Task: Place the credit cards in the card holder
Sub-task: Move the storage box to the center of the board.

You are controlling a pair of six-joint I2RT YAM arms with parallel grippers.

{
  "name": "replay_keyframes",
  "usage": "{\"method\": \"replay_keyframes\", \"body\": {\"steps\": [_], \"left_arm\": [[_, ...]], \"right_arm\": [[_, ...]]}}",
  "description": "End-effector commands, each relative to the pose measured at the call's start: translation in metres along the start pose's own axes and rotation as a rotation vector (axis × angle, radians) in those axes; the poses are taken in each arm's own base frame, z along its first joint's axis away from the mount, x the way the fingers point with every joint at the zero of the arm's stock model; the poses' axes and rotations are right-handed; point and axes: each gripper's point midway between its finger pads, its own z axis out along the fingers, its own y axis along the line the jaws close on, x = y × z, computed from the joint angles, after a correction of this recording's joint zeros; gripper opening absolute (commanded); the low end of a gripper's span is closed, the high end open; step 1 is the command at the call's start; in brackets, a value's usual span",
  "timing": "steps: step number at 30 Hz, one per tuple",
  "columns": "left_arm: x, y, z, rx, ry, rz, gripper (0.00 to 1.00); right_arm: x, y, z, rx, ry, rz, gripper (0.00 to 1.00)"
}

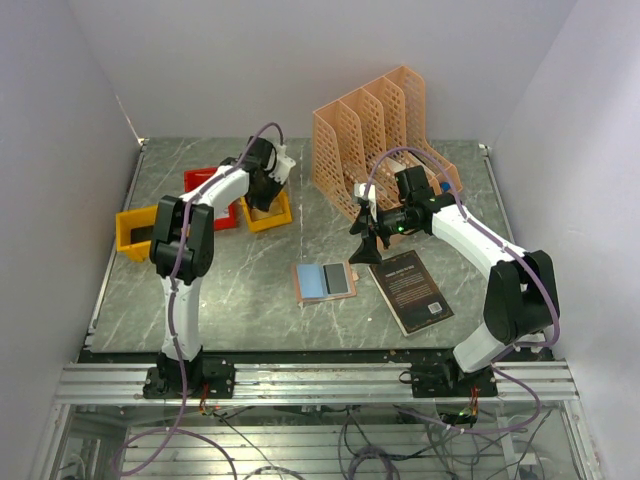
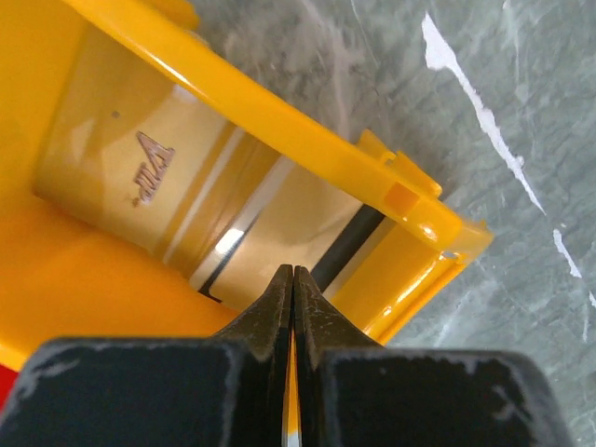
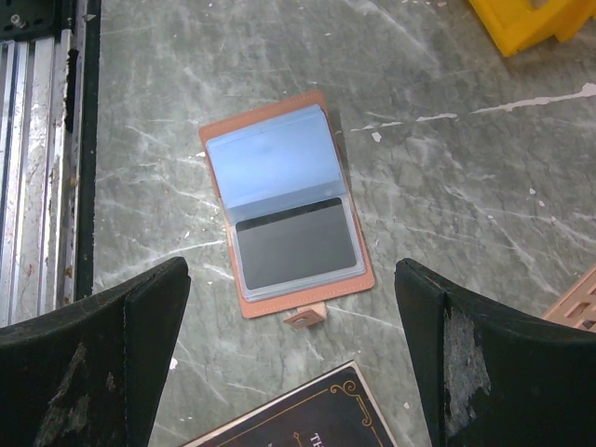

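The card holder [image 1: 325, 281] lies open on the table, salmon-pink with pale blue inner pockets. In the right wrist view the card holder [image 3: 279, 158] has a dark grey card [image 3: 293, 247] in its nearer pocket. My right gripper [image 1: 368, 238] hovers open and empty just right of the holder, and it [image 3: 291, 270] frames the holder's clasp end. My left gripper [image 1: 268, 192] reaches into a small yellow bin [image 1: 270, 212]. In the left wrist view the left gripper [image 2: 293, 270] is shut, its tips just above tan credit cards [image 2: 121, 177] lying in that bin [image 2: 279, 121].
A black book [image 1: 410, 290] lies right of the holder, close under my right gripper. A peach lattice file organizer [image 1: 385, 130] stands at the back right. A red bin [image 1: 205, 190] and another yellow bin [image 1: 135, 232] sit at the left.
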Motion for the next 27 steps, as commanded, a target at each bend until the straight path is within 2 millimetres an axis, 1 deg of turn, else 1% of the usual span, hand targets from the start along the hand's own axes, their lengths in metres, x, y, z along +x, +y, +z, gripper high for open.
{"method": "replay_keyframes", "body": {"steps": [1,4,9,12,15,18,19,21,23,26,27], "left_arm": [[0.009,-0.016,-0.003,-0.002,0.071,0.066,0.08],[0.018,-0.032,-0.003,0.043,0.1,0.054,0.08],[0.015,-0.066,-0.01,0.161,0.079,0.014,0.08],[0.012,-0.084,-0.01,0.213,0.072,-0.007,0.09],[0.007,-0.104,-0.008,0.28,0.045,-0.026,0.09],[-0.009,-0.123,-0.008,0.342,0.003,-0.025,0.09],[-0.014,-0.126,-0.009,0.347,-0.009,-0.022,0.1],[-0.021,-0.121,-0.012,0.32,-0.02,-0.004,0.1],[-0.023,-0.106,-0.013,0.264,-0.007,0.03,0.12],[-0.016,-0.079,-0.011,0.185,0.056,0.057,0.16],[-0.013,-0.07,-0.01,0.165,0.07,0.055,0.2]], "right_arm": [[-0.006,-0.005,-0.001,0.0,-0.008,-0.02,0.92],[-0.007,-0.004,-0.001,-0.001,-0.009,-0.02,0.92],[-0.006,-0.005,-0.001,0.004,-0.006,-0.024,0.92],[-0.006,-0.006,-0.002,0.007,-0.003,-0.023,0.92],[-0.006,-0.007,-0.003,0.012,-0.002,-0.024,0.92],[-0.004,-0.008,-0.004,0.015,-0.001,-0.018,0.92],[-0.004,-0.009,-0.004,0.016,-0.002,-0.017,0.92],[-0.004,-0.01,-0.005,0.019,-0.002,-0.015,0.92],[-0.003,-0.011,-0.006,0.021,-0.004,-0.013,0.92],[-0.003,-0.012,-0.008,0.026,-0.005,-0.01,0.92],[-0.003,-0.012,-0.008,0.027,-0.005,-0.011,0.92]]}}
